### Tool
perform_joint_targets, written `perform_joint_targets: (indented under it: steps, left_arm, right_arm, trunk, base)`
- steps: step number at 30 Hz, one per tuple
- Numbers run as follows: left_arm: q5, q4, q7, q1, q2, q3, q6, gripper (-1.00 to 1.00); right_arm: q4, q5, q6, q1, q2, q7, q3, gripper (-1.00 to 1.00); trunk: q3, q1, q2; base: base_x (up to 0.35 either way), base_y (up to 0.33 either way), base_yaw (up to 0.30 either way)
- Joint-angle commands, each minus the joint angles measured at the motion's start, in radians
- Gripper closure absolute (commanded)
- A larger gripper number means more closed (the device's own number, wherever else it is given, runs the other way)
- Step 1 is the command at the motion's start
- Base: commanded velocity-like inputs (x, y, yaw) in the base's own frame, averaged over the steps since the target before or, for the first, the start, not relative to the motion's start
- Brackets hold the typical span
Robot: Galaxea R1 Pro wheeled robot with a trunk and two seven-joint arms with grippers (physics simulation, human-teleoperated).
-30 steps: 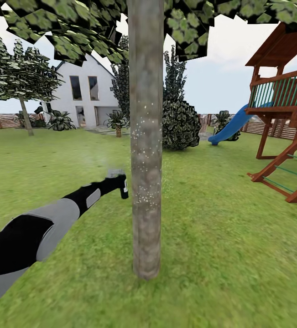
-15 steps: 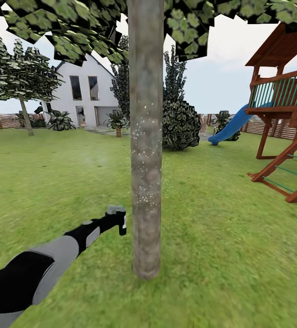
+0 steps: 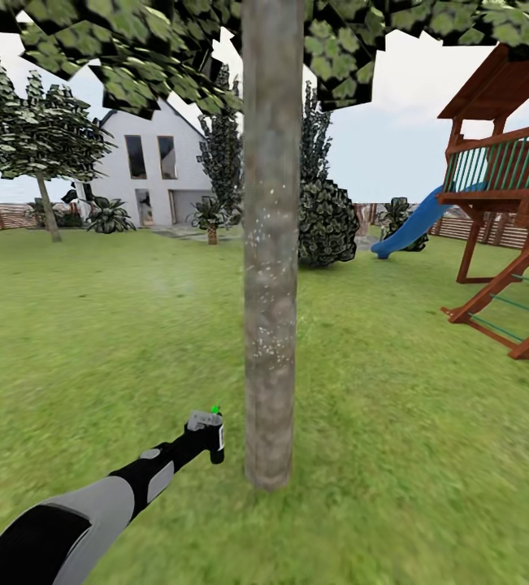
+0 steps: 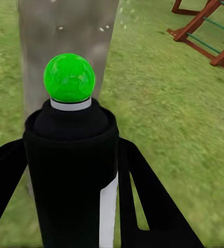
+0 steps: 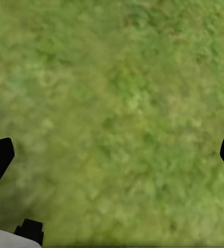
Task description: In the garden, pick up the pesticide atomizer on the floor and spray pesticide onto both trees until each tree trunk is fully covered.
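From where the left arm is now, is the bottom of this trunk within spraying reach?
Probably yes. The left claw holds the pesticide atomizer low beside the tree trunk, just above the lawn, with nothing between nozzle and bark. White pesticide specks show only higher up.

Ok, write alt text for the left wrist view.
The left gripper holds a dark pesticide atomizer with a bright green dot on top, pointed at a grey-brown tree trunk dotted with a few white specks. Green lawn lies around it, with part of a wooden play tower behind.
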Motion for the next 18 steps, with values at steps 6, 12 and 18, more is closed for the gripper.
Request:
perform_joint_targets:
  steps: [6, 12, 18]
  left_arm:
    - [0.001, 0.000, 0.000, 0.002, -0.001, 0.001, 0.000, 1.00]
    - [0.001, 0.000, 0.000, 0.006, -0.002, 0.001, 0.001, 1.00]
    - [0.004, -0.004, 0.003, 0.007, 0.006, 0.003, 0.001, 1.00]
  right_arm:
    - [-0.001, 0.000, -0.001, 0.000, -0.002, -0.002, -0.001, -1.00]
    - [-0.002, 0.000, 0.001, -0.001, -0.004, -0.006, -0.002, -1.00]
    - [-0.163, -0.023, 0.195, -0.259, -0.205, 0.011, -0.016, -1.00]
  trunk:
    - [0.000, 0.000, 0.000]
    - [0.000, 0.000, 0.000]
    - [0.000, 0.000, 0.000]
  base:
    - [-0.234, 0.116, 0.000]
    - [-0.257, 0.073, 0.000]
    - [-0.011, 0.003, 0.000]
